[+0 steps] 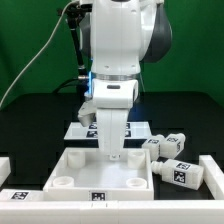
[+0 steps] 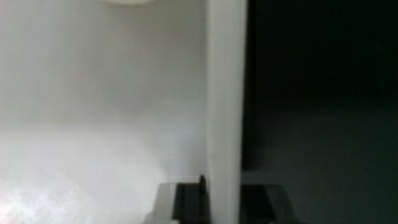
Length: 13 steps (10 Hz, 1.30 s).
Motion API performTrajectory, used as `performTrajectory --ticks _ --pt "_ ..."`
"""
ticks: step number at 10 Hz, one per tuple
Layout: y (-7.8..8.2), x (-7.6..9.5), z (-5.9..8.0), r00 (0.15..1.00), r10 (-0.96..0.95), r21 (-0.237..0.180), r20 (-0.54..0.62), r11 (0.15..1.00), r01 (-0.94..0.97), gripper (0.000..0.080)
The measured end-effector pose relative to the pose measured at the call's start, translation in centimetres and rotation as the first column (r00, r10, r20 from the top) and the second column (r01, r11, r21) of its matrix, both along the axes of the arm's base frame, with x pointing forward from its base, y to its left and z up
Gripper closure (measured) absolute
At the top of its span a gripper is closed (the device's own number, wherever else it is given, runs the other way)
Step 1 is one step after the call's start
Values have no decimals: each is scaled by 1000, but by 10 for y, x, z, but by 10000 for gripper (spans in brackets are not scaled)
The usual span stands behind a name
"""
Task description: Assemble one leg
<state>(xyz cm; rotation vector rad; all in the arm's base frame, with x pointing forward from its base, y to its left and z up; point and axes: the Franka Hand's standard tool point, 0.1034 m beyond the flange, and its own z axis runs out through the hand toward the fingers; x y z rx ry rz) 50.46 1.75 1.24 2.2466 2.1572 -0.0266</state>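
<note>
**Figure. Three legs lie loose beside the panel while the gripper stands low over it.**
One leg [image 1: 182, 173], white with black-and-white tags, lies on its side at the panel's [image 1: 100, 178] edge on the exterior view's right, touching it or very nearly so. Two more legs lie just beyond the first, off the same side of the panel and farther from the camera. The gripper [image 1: 110, 153] points straight down astride the panel's far rim, behind and between the two round sockets nearest the camera. Its jaws are nearly closed, with the rim between them. Behind the panel, partly hidden by the arm, the marker board [image 1: 84, 128] lies on the black table [image 1: 30, 130]. The wrist view is blurred: a pale surface [image 2: 98, 120] meets a bright upright edge [image 2: 226, 90], with blackness beyond.
</note>
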Motion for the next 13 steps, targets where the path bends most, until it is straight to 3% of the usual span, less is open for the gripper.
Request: performTrajectory --ticks 5,7,8,9,10,13 --pt "-1 4 0 999 -34 -10 -29 999 34 747" --pt "0 8 8 999 -50 -11 -15 999 50 432" --pt "1 9 16 998 -57 -11 -2 998 57 432" --pt "4 10 26 996 -84 -10 14 996 85 236" --pt "9 8 41 987 -158 -5 41 987 159 177" --pt "8 6 39 979 -198 -2 38 980 198 151"
